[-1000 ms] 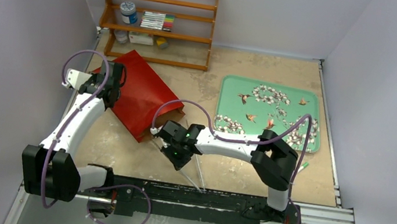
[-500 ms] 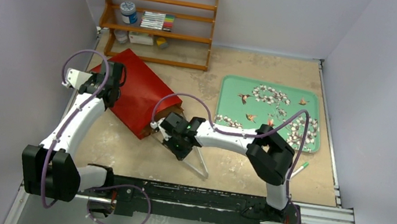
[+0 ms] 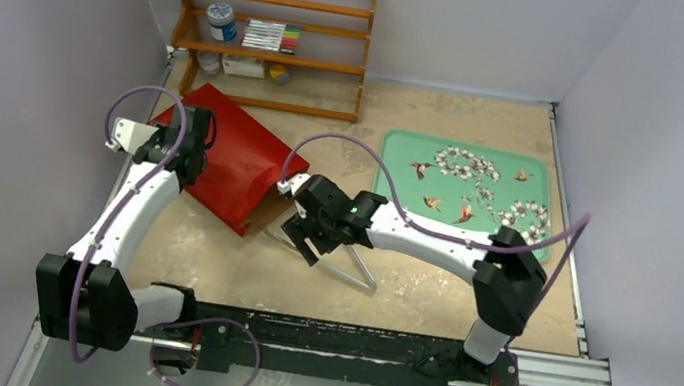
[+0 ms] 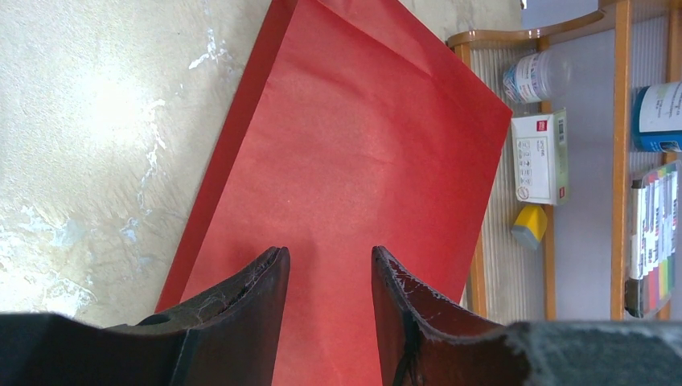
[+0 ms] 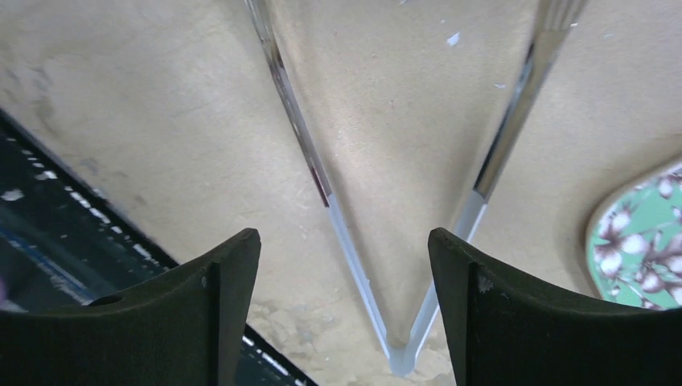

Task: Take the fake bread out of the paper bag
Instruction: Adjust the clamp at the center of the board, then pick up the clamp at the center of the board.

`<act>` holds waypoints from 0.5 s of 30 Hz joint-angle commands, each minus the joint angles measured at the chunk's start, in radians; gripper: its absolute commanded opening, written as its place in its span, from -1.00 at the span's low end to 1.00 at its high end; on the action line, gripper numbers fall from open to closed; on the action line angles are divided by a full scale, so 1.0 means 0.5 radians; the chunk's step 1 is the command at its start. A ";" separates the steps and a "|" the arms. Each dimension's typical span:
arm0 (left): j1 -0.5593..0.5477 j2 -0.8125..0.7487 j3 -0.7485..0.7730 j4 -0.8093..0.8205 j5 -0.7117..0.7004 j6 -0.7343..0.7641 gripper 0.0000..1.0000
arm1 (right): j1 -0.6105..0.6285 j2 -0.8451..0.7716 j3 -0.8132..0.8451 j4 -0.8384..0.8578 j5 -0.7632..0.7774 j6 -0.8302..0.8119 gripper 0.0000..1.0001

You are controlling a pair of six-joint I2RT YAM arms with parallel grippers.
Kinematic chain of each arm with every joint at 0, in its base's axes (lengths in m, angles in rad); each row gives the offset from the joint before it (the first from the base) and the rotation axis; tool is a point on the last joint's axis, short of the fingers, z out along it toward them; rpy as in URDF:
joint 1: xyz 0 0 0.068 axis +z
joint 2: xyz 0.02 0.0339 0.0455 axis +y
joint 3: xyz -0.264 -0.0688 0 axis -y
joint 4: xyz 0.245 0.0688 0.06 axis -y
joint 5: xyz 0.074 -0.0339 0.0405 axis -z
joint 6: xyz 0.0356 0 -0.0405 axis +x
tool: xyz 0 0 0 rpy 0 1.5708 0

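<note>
Right fingers (image 5: 217, 314) spread wide, empty, straddling silver metal tongs (image 5: 338, 225) on tabletop (image 3: 405, 293) | left fingers (image 4: 241, 322) part-open, empty, over glossy red paper bag (image 3: 237, 153) lying far-left | toy bread unseen, likely inside | next: reach into bag mouth

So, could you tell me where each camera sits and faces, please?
Top external: above and behind the arms, facing down at the table; both arms show.
Left wrist: on the left arm, facing paper bag and shelf; left pincer shows.
Right wrist: on the right arm, facing down at tongs; right pincer shows.
Shared: top external also sees paper bag, tongs.
</note>
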 commanded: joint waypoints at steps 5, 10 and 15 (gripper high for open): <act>-0.007 -0.012 0.087 0.027 -0.036 0.084 -0.15 | -0.015 -0.290 -0.242 0.003 0.021 0.156 0.66; -0.007 0.000 0.115 0.006 -0.059 0.105 -0.15 | -0.057 -0.317 -0.413 0.069 -0.002 0.202 0.93; -0.008 0.021 0.134 -0.002 -0.068 0.115 -0.15 | -0.071 -0.330 -0.448 0.091 0.014 0.219 1.00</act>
